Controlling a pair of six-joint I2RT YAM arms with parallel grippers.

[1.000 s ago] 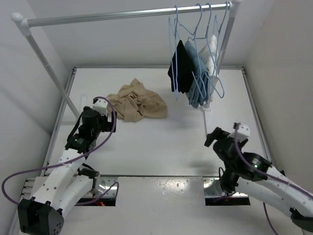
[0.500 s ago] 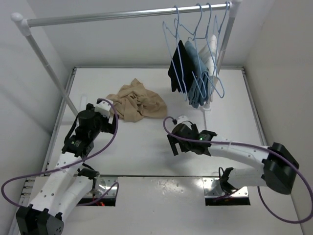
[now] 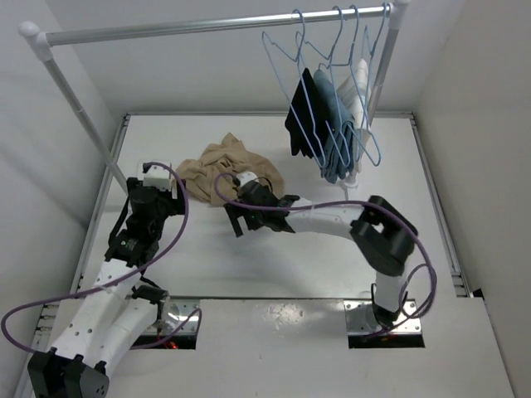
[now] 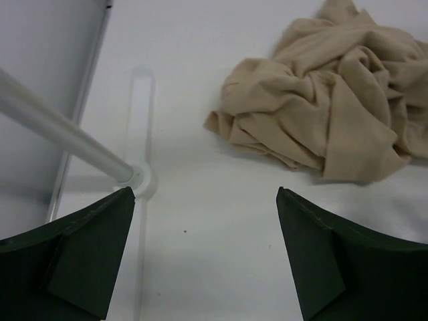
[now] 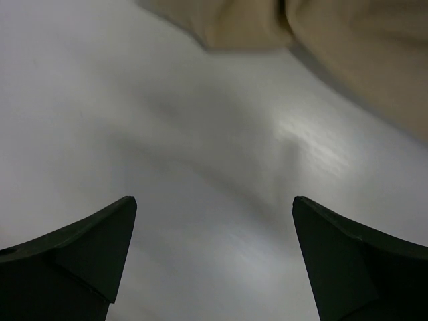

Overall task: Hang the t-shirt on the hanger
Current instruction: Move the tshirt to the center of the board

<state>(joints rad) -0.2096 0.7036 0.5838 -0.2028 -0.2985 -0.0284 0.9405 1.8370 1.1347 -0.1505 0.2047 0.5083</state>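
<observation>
The tan t-shirt [image 3: 232, 170] lies crumpled on the white table, left of centre at the back. It also shows in the left wrist view [image 4: 328, 114] and at the top of the right wrist view [image 5: 334, 40]. My right gripper [image 3: 239, 220] is open and empty, low over the table just in front of the t-shirt's near edge [image 5: 214, 221]. My left gripper [image 3: 153, 192] is open and empty, left of the t-shirt and apart from it [image 4: 205, 200]. An empty light-blue wire hanger [image 3: 282, 79] hangs on the rail, tilted out to the left.
A metal rail [image 3: 207, 25] spans the back, with a slanted leg [image 3: 91, 133] whose foot [image 4: 137, 177] is close to my left gripper. Hangers bearing a black garment [image 3: 305, 112], a light-blue garment [image 3: 332, 124] and a white one [image 3: 357, 91] hang at the right.
My right arm swept from the near right across the table to the t-shirt's front edge. My left gripper shifted slightly left. The empty hanger swung out to the left.
</observation>
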